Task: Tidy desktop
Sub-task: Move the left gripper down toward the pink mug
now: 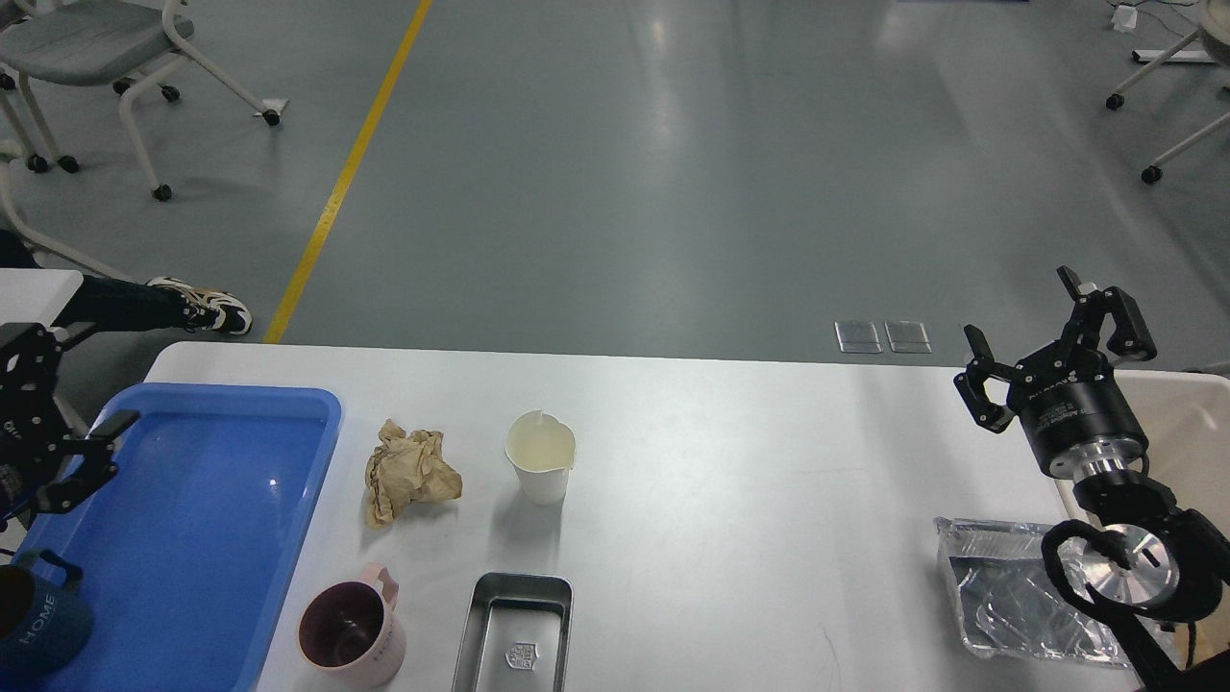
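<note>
Lab or workshop: grey floor (673, 192), yellow line (336, 192), wheeled chairs (96, 38).

desktop (730, 461) | white, smooth, rounded corners | level, littered

Desktop (730, 461): plain white. Tray (192, 538): solid blue. Crumpled paper (409, 471): tan-brown. Paper cup (540, 457): white, cream inside. Mug (351, 637): pink ext., dark maroon int. Mug in tray (38, 620): dk blue w/ white "HOME". Tin (514, 630): silver-grey. Foil container (1009, 596): shiny silver. Floor line (336, 187): yellow.
</note>
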`<state>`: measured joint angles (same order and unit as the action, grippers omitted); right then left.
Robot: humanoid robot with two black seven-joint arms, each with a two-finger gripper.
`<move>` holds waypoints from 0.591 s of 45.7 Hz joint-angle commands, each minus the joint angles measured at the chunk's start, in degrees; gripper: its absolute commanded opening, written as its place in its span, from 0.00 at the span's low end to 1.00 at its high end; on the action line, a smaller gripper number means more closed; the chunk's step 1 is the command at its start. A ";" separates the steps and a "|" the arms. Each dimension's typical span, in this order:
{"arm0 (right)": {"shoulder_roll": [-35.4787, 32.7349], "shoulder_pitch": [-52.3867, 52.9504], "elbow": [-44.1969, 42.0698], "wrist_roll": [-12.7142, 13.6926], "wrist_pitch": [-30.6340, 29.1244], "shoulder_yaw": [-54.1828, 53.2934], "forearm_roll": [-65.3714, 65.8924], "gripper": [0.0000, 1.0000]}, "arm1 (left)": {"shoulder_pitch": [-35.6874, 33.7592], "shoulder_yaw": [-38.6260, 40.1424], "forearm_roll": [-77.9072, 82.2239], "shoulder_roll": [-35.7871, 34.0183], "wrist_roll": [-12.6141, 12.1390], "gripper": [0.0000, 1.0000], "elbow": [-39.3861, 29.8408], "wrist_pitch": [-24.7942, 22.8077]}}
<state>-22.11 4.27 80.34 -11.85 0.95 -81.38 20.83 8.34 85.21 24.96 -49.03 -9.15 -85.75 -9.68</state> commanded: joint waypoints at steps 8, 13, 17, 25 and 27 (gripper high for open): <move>-0.21 0.12 -0.44 -0.02 0.02 1.84 0.88 1.00 | 3.61 -1.10 9.85 -14.07 0.01 0.96 -1.61 -0.42; -0.48 0.04 -0.53 0.07 0.02 1.93 0.97 1.00 | 5.20 -1.27 9.76 -21.10 0.01 0.96 -2.58 -0.43; -0.48 0.12 -1.15 -0.02 0.02 2.01 0.97 1.00 | 5.64 -1.36 9.76 -25.50 -0.07 0.96 -2.58 -0.60; -0.83 0.21 -1.23 0.07 0.02 1.93 0.97 1.00 | 5.90 -2.41 9.76 -31.92 -0.25 0.96 -2.58 -0.78; -1.09 0.21 -1.23 0.07 0.02 2.01 0.97 1.00 | 5.90 -3.03 9.76 -32.71 -0.25 0.96 -2.76 -0.78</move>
<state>-22.68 4.46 79.13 -11.81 0.97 -79.37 21.80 14.19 83.33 34.73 -78.95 -9.36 -88.36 -10.44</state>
